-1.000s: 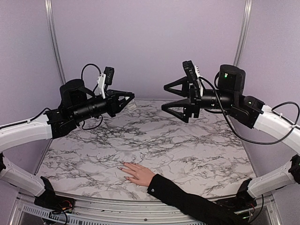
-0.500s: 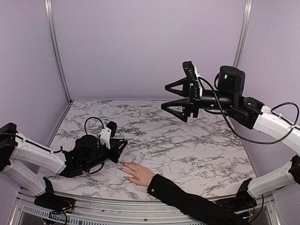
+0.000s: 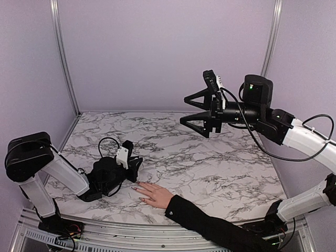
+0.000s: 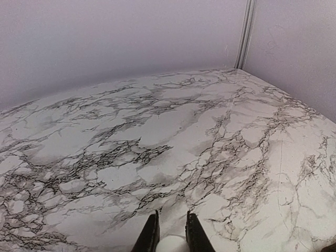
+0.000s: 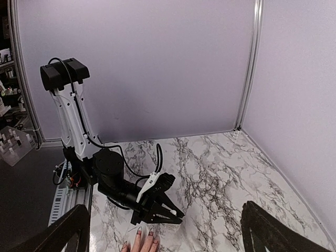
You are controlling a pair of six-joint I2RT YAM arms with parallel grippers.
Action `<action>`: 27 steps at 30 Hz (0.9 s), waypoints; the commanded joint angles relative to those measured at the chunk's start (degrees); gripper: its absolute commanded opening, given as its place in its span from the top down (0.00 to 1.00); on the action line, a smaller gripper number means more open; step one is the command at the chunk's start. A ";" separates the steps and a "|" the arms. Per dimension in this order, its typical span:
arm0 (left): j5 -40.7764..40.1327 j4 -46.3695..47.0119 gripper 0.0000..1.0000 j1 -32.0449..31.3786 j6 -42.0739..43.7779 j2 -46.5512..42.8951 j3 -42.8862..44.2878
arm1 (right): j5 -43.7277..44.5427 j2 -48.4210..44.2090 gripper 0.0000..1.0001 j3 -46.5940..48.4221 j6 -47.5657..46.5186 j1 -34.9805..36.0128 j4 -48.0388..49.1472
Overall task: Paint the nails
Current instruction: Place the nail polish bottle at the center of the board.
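On the marble table point(image 3: 220, 157), seen from above, a pale hand point(image 3: 156, 195) in a black sleeve point(image 3: 210, 227) lies flat near the front edge with its fingers spread. I think it lies flat so the nails point(image 3: 137, 183) face up. They are tiny, and I can't tell if any have paint on them. The left gripper point(image 3: 137, 164) is down low, just beside the fingertips. As far as I can see it is not touching them. The right gripper point(image 3: 184, 109) hangs high over the back of the table with its jaws wide apart, holding nothing. My guess is that it is up there to be out of the way. There is lots of bare table behind the hand and to its right, but the front rail point(image 3: 105, 234) is close by.

From the left wrist, two black fingers point(image 4: 149, 237) sit close together with a small white thing point(image 4: 170, 244) pinched between them. It may be the painting tool, but I can't tell. The hand does not show here, only table running back to the purple walls point(image 4: 131, 42).

From the right wrist, its own fingers point(image 5: 58, 233) sit far apart at the bottom corners. Far below, between them, the left gripper is right next to the nails at the bottom edge.
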 commanded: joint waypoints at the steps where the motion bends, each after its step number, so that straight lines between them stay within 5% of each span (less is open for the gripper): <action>1: 2.61 4.71 1.00 2.07 0.74 1.77 0.73 | 0.21 0.58 0.01 0.68 -0.80 -0.41 -0.35; 20: 8.13 11.69 0.95 6.15 0.88 11.22 -0.82 | 1.07 -0.26 0.02 0.49 -2.11 -0.44 -2.10; 27: 8.67 12.05 0.70 6.14 1.93 11.29 -1.88 | 1.14 -0.30 0.02 0.42 -2.48 -0.45 -2.27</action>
